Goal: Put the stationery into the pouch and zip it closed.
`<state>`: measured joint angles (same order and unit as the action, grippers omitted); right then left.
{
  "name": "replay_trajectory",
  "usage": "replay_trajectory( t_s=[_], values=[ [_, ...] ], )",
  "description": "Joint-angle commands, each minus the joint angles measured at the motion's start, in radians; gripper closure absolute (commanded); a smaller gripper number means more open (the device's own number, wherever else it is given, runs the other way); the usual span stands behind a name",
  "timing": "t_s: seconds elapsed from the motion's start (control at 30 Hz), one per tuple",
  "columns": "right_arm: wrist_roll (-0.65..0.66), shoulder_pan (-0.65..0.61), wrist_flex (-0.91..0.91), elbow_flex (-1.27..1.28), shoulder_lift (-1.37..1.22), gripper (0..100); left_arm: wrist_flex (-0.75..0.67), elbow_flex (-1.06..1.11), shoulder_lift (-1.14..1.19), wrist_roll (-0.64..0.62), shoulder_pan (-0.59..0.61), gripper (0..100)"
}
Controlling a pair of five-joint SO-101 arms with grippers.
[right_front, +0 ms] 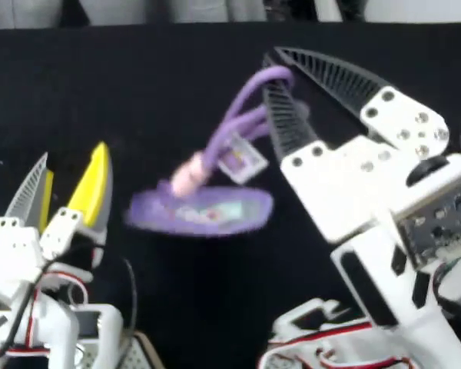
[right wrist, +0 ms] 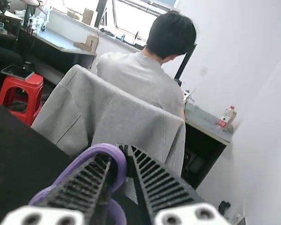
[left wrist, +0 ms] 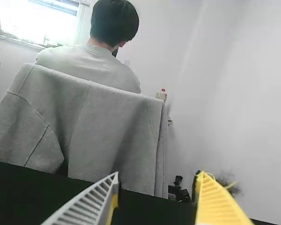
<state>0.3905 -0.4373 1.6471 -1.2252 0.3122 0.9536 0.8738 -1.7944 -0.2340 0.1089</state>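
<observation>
A purple pouch [right_front: 200, 209] shows in the high view near the middle of the black table [right_front: 77, 84], hanging by its strap. Its purple strap [right_front: 238, 115] rises up and to the right, with a small tag [right_front: 242, 160] and a pink piece [right_front: 186, 175] along it. My right gripper [right_front: 273, 65], with black ribbed fingers, is shut on the strap's loop [right wrist: 100, 157] and holds it up. Whether the pouch touches the table I cannot tell. At the left, my left gripper [right_front: 71, 165] with yellow-faced fingers [left wrist: 215, 201] stands open and holds nothing, apart from the pouch.
The white arm bases [right_front: 31, 307] stand at the table's near edge on both sides. Beyond the far edge a person sits facing away, on a chair draped with a grey jacket [left wrist: 79, 136].
</observation>
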Motion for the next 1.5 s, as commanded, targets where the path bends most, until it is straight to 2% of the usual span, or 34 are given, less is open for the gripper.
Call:
replay_trajectory(
  t_s=[0.0,0.17,0.37,0.47,0.57,0.67,0.9,1.0,1.23,1.47],
  values=[
    [0.002,-0.005,-0.023,0.077,0.004,98.8,0.041,-0.130,0.021,0.087,0.008,74],
    [0.000,0.110,-0.081,0.119,-0.001,98.8,0.140,-0.237,0.029,0.272,-0.136,74],
    [-0.029,0.138,-0.252,0.266,-0.041,98.8,0.411,-0.334,0.141,0.434,-0.403,74],
    [-0.078,0.138,-0.315,0.312,-0.071,98.8,0.559,-0.449,0.181,0.405,-0.568,74],
    [-0.087,0.075,-0.344,0.323,-0.105,98.8,0.661,-0.539,0.181,0.333,-0.722,74],
    [-0.086,-0.005,-0.379,0.321,-0.142,98.8,0.723,-0.575,0.166,0.288,-0.792,74],
    [-0.086,-0.110,-0.459,0.321,-0.219,98.8,0.732,-0.427,0.038,0.284,-0.792,74],
    [-0.086,-0.127,-0.480,0.320,-0.239,98.8,0.664,-0.332,-0.035,0.288,-0.792,74],
    [-0.086,-0.127,-0.497,0.320,-0.242,98.8,0.551,-0.166,-0.008,0.292,-0.785,74],
    [-0.086,-0.123,-0.407,0.251,-0.217,98.8,0.499,-0.127,-0.009,0.292,-0.509,74]
  ],
)
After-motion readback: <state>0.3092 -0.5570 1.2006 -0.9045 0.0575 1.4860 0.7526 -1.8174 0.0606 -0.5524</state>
